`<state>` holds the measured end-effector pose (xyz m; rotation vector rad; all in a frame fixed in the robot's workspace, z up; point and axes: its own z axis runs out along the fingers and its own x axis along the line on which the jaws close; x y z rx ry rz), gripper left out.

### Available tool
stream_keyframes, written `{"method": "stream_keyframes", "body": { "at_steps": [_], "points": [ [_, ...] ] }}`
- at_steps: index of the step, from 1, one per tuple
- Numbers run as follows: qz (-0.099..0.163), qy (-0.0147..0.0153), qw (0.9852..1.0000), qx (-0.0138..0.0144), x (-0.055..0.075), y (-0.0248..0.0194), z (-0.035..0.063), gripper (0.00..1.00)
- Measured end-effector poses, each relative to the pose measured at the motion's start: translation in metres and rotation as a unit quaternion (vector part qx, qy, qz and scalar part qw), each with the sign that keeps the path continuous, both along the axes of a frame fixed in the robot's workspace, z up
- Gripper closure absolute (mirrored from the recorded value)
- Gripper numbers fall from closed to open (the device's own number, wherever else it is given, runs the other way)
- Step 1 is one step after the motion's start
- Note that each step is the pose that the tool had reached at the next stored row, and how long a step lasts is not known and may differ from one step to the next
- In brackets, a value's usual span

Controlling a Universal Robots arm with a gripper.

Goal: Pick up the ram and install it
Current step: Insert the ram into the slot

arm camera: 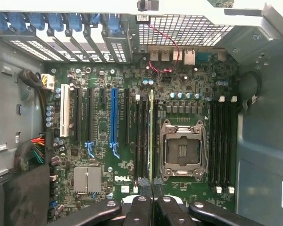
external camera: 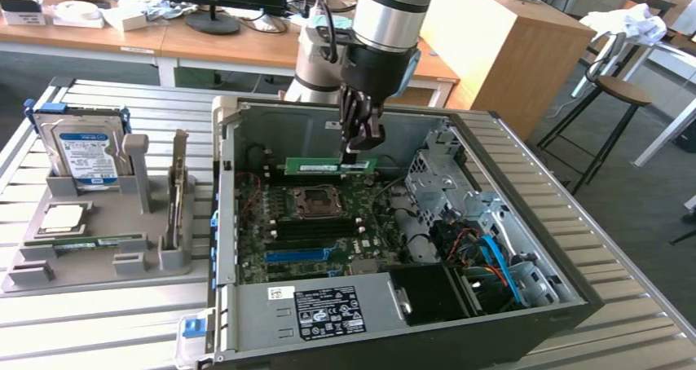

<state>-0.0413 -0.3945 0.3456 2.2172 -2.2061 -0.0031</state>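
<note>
the gripper (external camera: 356, 156) was closed on the ram (external camera: 324, 165), holding it on edge in line with the black memory slots (arm camera: 140, 136) just beside the cpu socket (arm camera: 183, 150). past those, farther from the cpu socket, sat the blue slot strip (arm camera: 114, 117).

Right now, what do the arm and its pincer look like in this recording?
The arm is a thick cylinder of shiny silver metal with a dark grey joint housing and a blue-grey cap. A black cable runs alongside it. The pincer is black, built of slim linked bars that taper to narrow tips; in the wrist view its links carry round silver pivot pins.
</note>
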Motion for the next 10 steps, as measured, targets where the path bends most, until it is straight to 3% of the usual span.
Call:
{"method": "stream_keyframes", "body": {
  "at_steps": [10],
  "points": [
    [0.0, -0.0059, 1.0, 0.0, -0.0003, 0.0, -0.0106, 0.89]
  ]
}}
